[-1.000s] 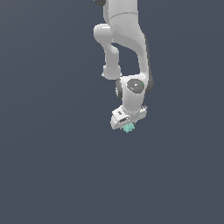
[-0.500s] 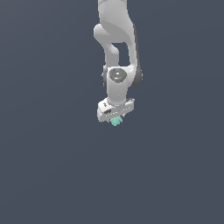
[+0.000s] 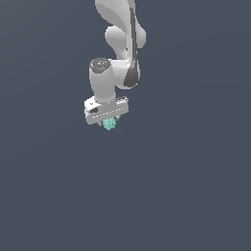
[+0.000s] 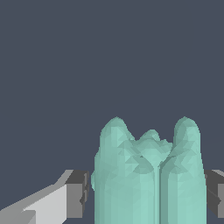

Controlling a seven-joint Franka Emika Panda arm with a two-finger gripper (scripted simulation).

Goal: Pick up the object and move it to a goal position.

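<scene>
Hanging under the white arm (image 3: 115,59), the teal object (image 3: 109,124) is clamped between the fingers (image 4: 74,194) of the gripper (image 3: 108,120), pressed on both sides.

**Flat, even simulator light; crisp but coarse renders**

Lit softly and evenly in both views, with a uniform dark slate backdrop and no cast shadows anywhere on it. Brightest on the upper surfaces of the white arm (image 3: 115,59), shading to grey beneath, so probably lit from above. No glare, no motion blur, no edge distortion. Faceted, gently shaded faces on the teal object (image 4: 148,175) up close; small and slightly jagged-edged in the exterior view.
</scene>
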